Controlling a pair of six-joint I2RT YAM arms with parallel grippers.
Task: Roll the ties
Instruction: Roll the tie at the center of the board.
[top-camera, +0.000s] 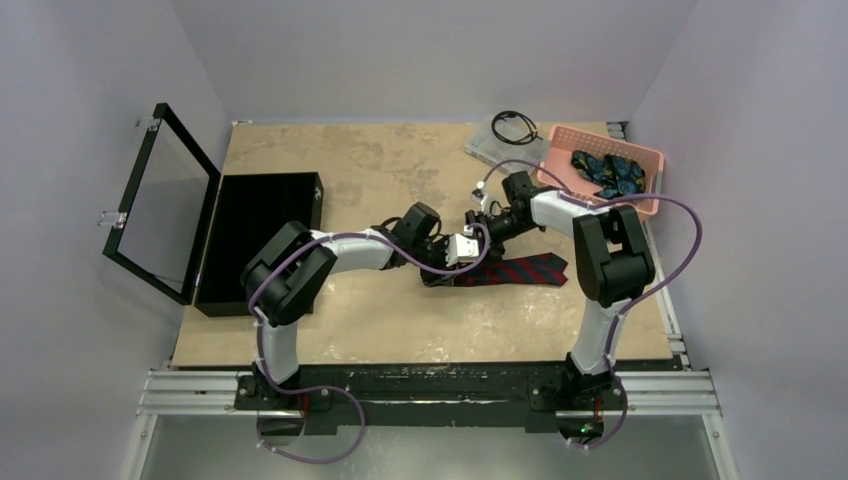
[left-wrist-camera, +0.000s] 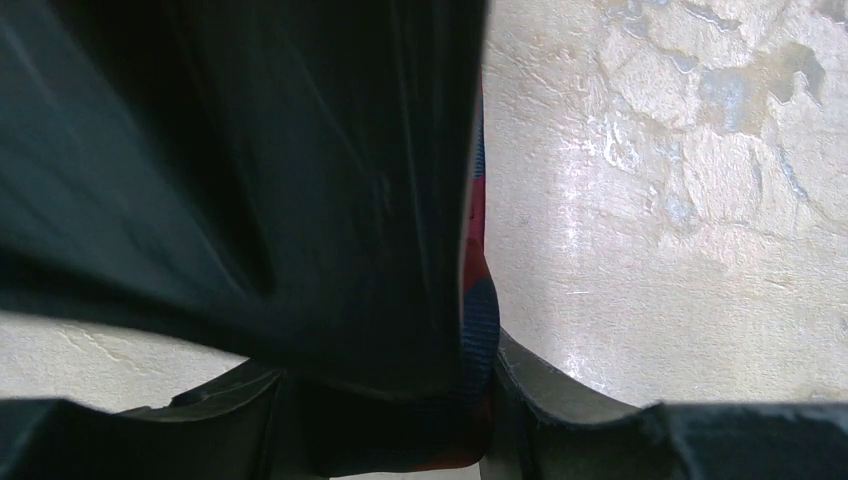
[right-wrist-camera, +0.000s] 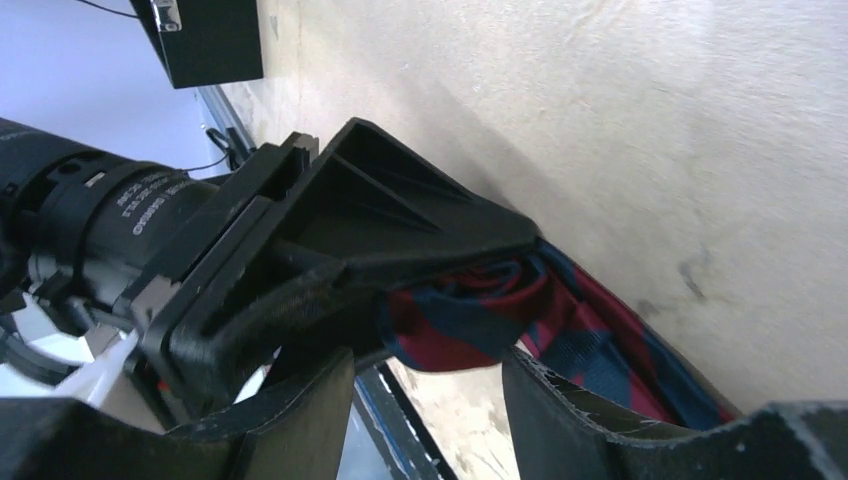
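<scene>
The maroon tie (top-camera: 525, 270) with navy stripes lies at mid-table, its left end wound into a roll (right-wrist-camera: 462, 318). My left gripper (top-camera: 447, 258) is shut on that roll: in the left wrist view the dark cloth with a maroon and navy edge (left-wrist-camera: 478, 300) fills the space between the jaws (left-wrist-camera: 385, 415). My right gripper (top-camera: 487, 224) stands open just behind the roll, and bare table shows between its fingers (right-wrist-camera: 430, 400). The left gripper's black finger (right-wrist-camera: 400, 215) covers part of the roll. Dark blue ties (top-camera: 607, 172) with teal pattern lie in the pink basket (top-camera: 648, 155).
A black box (top-camera: 255, 240) with its glass lid (top-camera: 165, 200) swung open stands at the left. A clear tray with a coiled black cable (top-camera: 512, 124) sits at the back beside the basket. Purple cables loop round both arms.
</scene>
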